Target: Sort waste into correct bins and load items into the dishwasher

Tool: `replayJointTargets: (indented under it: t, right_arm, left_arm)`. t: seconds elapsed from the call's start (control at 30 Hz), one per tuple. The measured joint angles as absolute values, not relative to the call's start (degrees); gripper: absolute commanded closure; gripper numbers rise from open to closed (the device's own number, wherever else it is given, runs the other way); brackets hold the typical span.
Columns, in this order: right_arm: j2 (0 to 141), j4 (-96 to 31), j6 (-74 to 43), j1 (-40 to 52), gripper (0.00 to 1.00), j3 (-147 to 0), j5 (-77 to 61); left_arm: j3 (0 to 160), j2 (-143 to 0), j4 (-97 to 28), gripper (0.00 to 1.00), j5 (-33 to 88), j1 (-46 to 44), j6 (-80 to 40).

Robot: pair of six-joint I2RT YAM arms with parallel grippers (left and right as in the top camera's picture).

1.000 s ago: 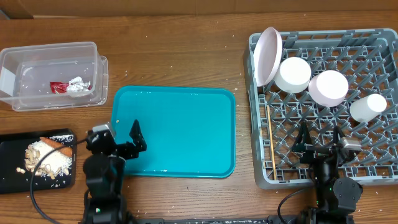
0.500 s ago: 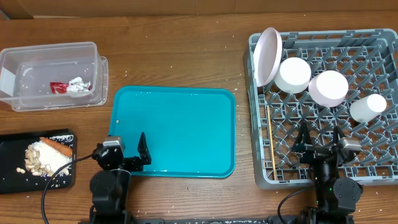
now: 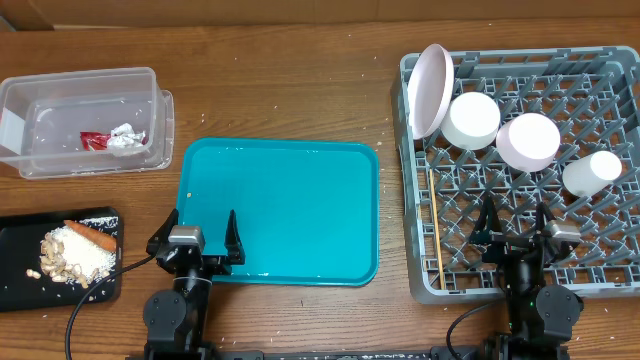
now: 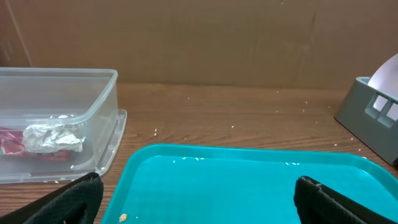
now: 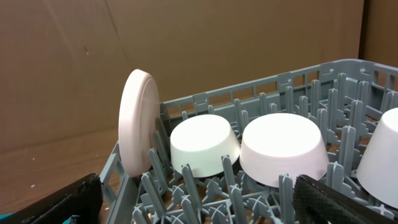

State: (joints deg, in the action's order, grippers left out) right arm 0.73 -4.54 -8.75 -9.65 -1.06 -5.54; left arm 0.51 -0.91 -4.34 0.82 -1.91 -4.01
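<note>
Both my jaws stand wide open and hold nothing. Since one second ago my left gripper [image 3: 198,232] has drawn back slightly, still over the left side of the teal tray [image 3: 290,200]. My right gripper [image 3: 515,220] has not moved; it is low over the near part of the grey dish rack [image 3: 620,265].

In the rack are the plate [image 3: 430,88], standing on edge, two upturned bowls [image 3: 472,120], the cup [image 3: 592,172] and the chopsticks [image 3: 436,225]. The red wrapper [image 3: 92,141] and the crumpled foil [image 3: 125,135] lie in the clear tub [image 3: 60,82]. The scraps [image 3: 75,255] and the carrot [image 3: 88,235] lie on the black tray. The print on the wrapper is too small to read.
</note>
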Motion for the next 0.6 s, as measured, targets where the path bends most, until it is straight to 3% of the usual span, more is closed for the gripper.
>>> replayJointTargets:
  t: [0.6]
  right_arm:
    - [0.73,-4.56,-8.75,-9.65,0.0,-1.06,-5.56]
  left_arm:
    - [0.51,-0.91,-4.36,0.0,0.36,-1.91,3.44]
